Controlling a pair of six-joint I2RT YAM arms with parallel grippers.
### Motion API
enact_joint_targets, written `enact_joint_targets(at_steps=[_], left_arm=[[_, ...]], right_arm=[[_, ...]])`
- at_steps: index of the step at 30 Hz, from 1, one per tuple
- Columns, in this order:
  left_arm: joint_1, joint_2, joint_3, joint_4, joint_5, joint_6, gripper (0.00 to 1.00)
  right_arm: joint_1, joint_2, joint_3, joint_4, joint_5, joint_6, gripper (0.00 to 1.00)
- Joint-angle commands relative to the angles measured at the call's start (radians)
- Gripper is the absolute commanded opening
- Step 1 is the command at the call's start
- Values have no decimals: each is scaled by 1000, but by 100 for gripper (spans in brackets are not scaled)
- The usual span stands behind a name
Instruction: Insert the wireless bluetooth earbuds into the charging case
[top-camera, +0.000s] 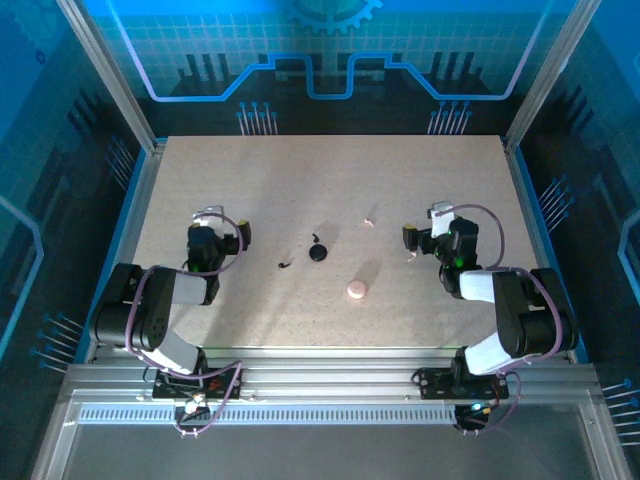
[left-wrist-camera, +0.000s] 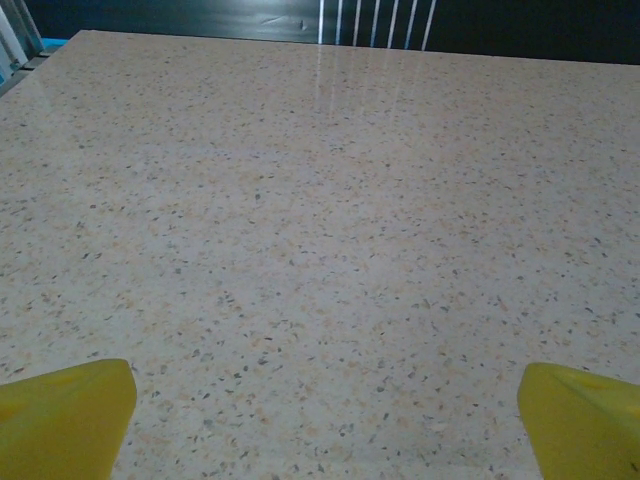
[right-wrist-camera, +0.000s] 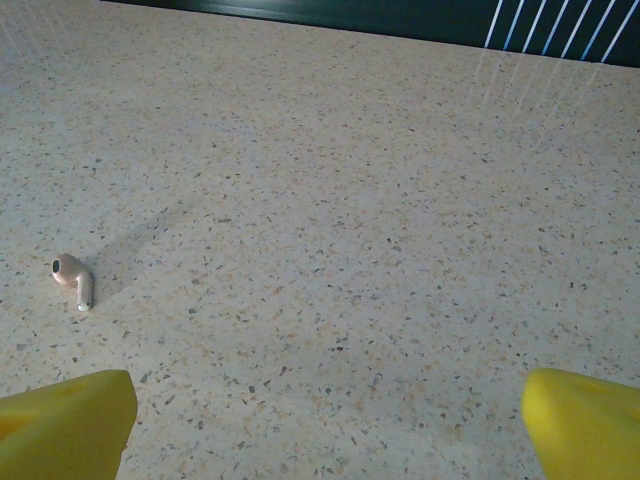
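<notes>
Small black round plastic case (top-camera: 318, 253) mid-table: low obstacle. Tiny black curved earbud (top-camera: 285, 265) just left-front of it, second black earbud (top-camera: 314, 237) just behind it. Pale pink round case (top-camera: 357, 290) near, right-front; pale pink curved earbud (top-camera: 369, 222) right-behind; second pink earbud (top-camera: 410, 255) further right. Speckled beige tabletop (top-camera: 200, 180) well left and behind black case open: wide passage.

On the tabletop (top-camera: 200, 170), a round case (top-camera: 318, 252) is placed near the middle, with one earbud (top-camera: 315, 237) just behind it and another earbud (top-camera: 285, 265) to its left. A second case (top-camera: 357, 290) is set nearer and to the right. A third earbud (top-camera: 369, 222) is found behind that, and a fourth earbud (top-camera: 410, 255) just beside the right pincer (top-camera: 406, 240). The left pincer (top-camera: 246, 235) is positioned left of them all.
</notes>
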Motion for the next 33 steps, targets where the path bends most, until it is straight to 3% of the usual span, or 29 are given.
enact_joint_targets(at_steps=[1, 8, 12, 18, 21, 26, 28, 33], left_arm=[[12, -4, 20, -6, 48, 24, 99], [16, -33, 19, -27, 53, 25, 98], [0, -189, 82, -273, 41, 36, 97], [-65, -379, 236, -711, 32, -66, 94], [-113, -417, 313, -921, 17, -133, 94], [-138, -418, 404, -1212, -2, -265, 92], [-140, -424, 406, -1268, -5, -318, 91], [-143, -446, 359, -1312, -10, -370, 91]], right_arm=[[-8, 1, 13, -6, -1, 14, 100], [7, -35, 32, -63, 35, 10, 100], [20, -163, 167, -419, 41, 46, 100], [77, -265, 385, -924, 35, 123, 100], [156, -266, 515, -1169, 112, 146, 100], [295, -222, 691, -1534, 130, 269, 100], [356, -205, 732, -1634, 130, 345, 100], [524, -158, 727, -1743, 57, 556, 85]])
